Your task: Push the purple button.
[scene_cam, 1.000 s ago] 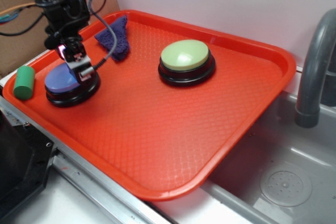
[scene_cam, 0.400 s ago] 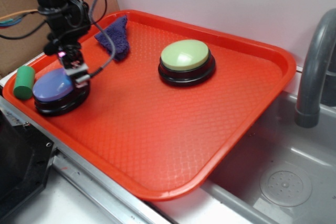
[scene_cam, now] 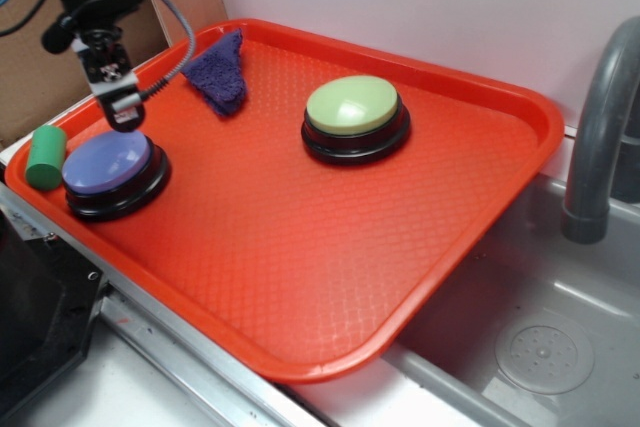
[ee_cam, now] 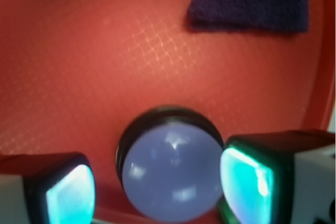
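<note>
Lifted off purple button (scene_cam: 107,164), jaws spread, empty.

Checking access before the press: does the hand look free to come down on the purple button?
Probably yes. The hand hangs just above the purple button, nothing between them.

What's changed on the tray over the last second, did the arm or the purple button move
The gripper has lifted off the purple button and now hangs just above its far edge, holding nothing. The button slid toward the tray's left rim, nearer the green cylinder. The green button and dark cloth stayed put.
</note>
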Tool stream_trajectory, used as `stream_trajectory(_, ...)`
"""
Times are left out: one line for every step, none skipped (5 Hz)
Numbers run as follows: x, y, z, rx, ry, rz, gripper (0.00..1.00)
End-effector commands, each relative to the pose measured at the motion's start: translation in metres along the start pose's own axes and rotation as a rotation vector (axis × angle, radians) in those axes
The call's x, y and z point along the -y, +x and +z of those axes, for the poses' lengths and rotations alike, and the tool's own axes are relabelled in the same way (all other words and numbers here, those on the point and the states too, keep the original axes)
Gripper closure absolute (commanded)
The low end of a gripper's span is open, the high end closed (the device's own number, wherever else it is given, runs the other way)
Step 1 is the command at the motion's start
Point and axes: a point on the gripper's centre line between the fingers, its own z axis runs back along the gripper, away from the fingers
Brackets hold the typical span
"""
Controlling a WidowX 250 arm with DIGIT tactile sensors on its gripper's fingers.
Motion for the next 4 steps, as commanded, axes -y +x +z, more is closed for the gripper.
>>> stream_trajectory(-0.007,-0.001,0.026,0.024,0.017,0.047,0.0)
stream_trajectory(-0.004,-0.004,0.033,0.017,0.025,0.057,0.0)
stream_trajectory(-0.001,-0.004,0.041,-0.007,0.032,0.062,0.0)
stream_trajectory(0.002,-0.003,0.051,0.014,0.038,0.041,0.0)
